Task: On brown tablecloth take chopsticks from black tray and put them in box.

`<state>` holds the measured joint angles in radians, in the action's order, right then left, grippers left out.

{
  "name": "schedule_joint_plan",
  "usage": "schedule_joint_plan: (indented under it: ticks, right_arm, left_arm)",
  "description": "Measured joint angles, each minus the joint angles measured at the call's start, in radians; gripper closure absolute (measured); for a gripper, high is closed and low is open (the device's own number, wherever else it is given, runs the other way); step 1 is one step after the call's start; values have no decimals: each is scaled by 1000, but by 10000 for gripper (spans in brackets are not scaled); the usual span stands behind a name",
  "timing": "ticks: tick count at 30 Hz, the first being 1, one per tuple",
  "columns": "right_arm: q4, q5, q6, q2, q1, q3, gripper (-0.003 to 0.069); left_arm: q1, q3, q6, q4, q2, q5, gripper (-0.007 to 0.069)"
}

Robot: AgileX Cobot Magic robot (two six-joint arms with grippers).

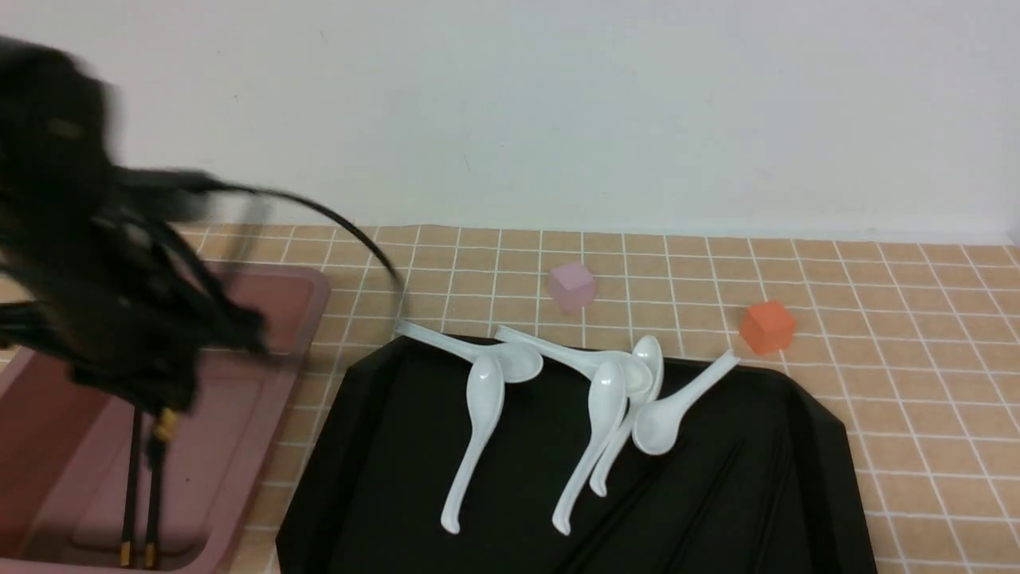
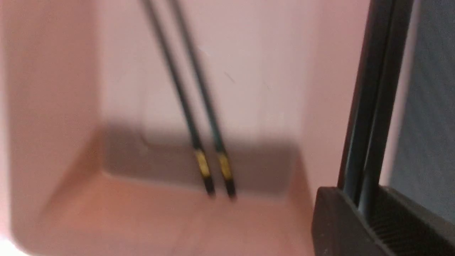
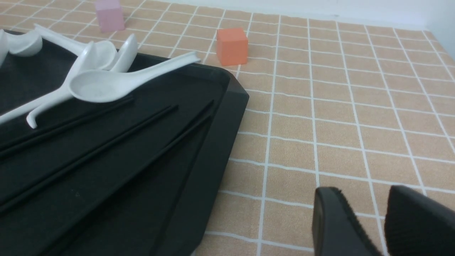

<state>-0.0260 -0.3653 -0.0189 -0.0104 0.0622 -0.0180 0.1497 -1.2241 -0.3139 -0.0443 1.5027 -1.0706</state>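
At the bench's near left corner sits the box [image 1: 307, 307] on the brown tablecloth [image 1: 916, 383]. Two chopsticks [image 2: 182, 106] already lie inside it, with their gold bands toward one end wall. Above them the left pincer [image 2: 369, 206] is blurred, but in its wrist view it looks clamped on another pair, the held chopsticks [image 2: 376, 89], which hang close to the box's side wall. We judge this to be the drop-off step. If the pair is let go while tilted or this close to the wall, one stick could catch the rim and tip out onto the cloth.

Along the near edge at the middle lies the black tray [image 1: 382, 478]. White spoons [image 1: 478, 414] are heaped at its far side and several loose chopsticks [image 3: 106, 145] lie toward its right. These are black on black, and one tip ends just by a spoon bowl, so a grasp there could miss or drag the spoon along.

Toward the far edge stand a pink cube [image 1: 571, 285] and an orange cube [image 1: 767, 326]. Right of the tray, the right pincer [image 3: 369, 227] hovers over bare cloth, jaws slightly parted and empty.
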Motion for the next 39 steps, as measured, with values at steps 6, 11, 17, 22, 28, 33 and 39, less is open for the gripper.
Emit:
schedule_joint_plan:
  ticks: [6,11,17,22,28,33,39]
  right_arm:
    - [0,0,0,0,0,0,419]
    - [0,0,0,0,0,0,419]
    - [0,0,0,0,0,0,419]
    - [0,0,0,0,0,0,419]
    - [0,0,0,0,0,0,419]
    - [0,0,0,0,0,0,419]
    - [0,0,0,0,0,0,419]
  left_arm:
    - [-137,0,1,57,79,85,515]
    - [-140,0,1,61,168,99,515]
    - [-140,0,-15,69,219,112,482]
    - [-140,0,-15,79,214,30,396]
    - [-140,0,-14,87,162,-96,367]
    - [-140,1,17,117,53,-141,437]
    - [-140,2,80,156,-147,-152,563]
